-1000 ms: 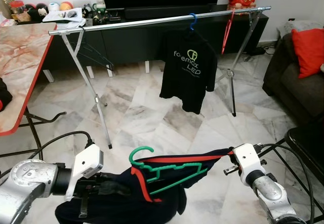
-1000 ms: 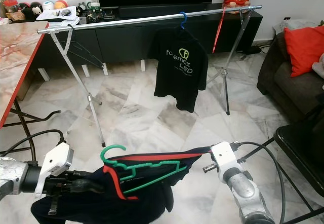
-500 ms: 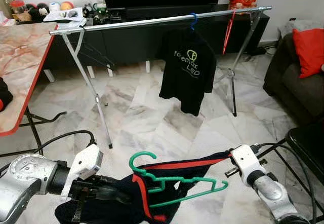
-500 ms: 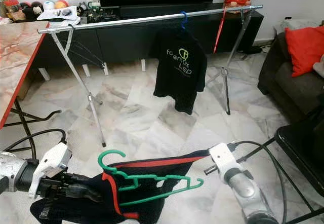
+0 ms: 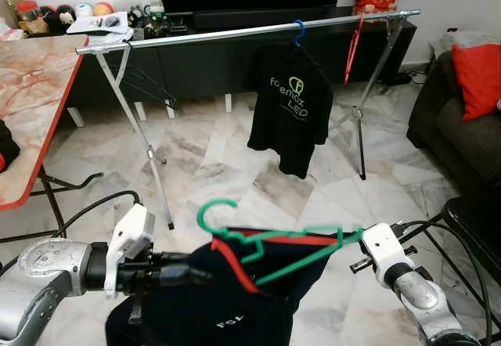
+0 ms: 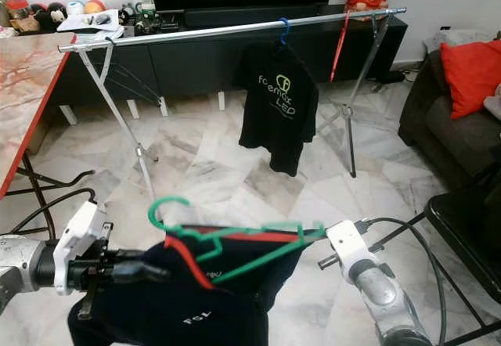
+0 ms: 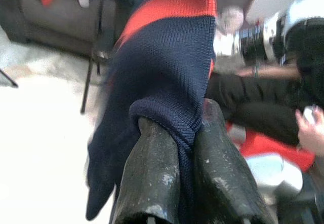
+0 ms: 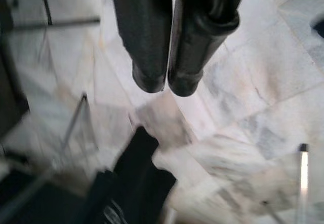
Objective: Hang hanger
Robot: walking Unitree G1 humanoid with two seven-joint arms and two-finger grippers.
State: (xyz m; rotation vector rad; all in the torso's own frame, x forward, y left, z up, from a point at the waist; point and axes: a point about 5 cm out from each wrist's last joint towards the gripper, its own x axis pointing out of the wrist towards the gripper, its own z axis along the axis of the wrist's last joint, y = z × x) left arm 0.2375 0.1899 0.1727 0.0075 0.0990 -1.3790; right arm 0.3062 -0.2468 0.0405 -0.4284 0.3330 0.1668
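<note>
Green hanger [image 5: 270, 240]: held low in front of the robot, between the two arms, with a navy garment on it; its hook [image 5: 213, 213] curls up at the robot's left end, and the far end reaches just beside the right arm's white wrist housing
Navy garment [image 5: 211, 303]: dark knit with a red-orange collar band, draped over the hanger and sagging below it; small white lettering shows near its lower part
Left claw [image 7: 174, 133]: at the robot's left of the hanger, just beneath the hook end; both black fingers [image 7: 152, 178] are pressed together with a fold of the navy knit pinched between them
Right claw [image 8: 164, 84]: at the hanger's other end, seen from its wrist camera pointing down at the marble floor; the two fingers are closed against each other with nothing visible between them
Clothes rail [image 5: 235, 33]: silver bar on crossed legs, well apart from the hanger, further into the room and higher
Black T-shirt [image 5: 288, 107]: hangs from the rail on a blue hanger, green and white print on the chest
Red hanger [image 5: 351, 48]: hangs bare on the rail, nearer its right end
Worktop [image 5: 31, 103]: marbled top with a red edge, at the robot's left
Sofa [image 5: 450, 119]: dark, with a red cushion, at the right
</note>
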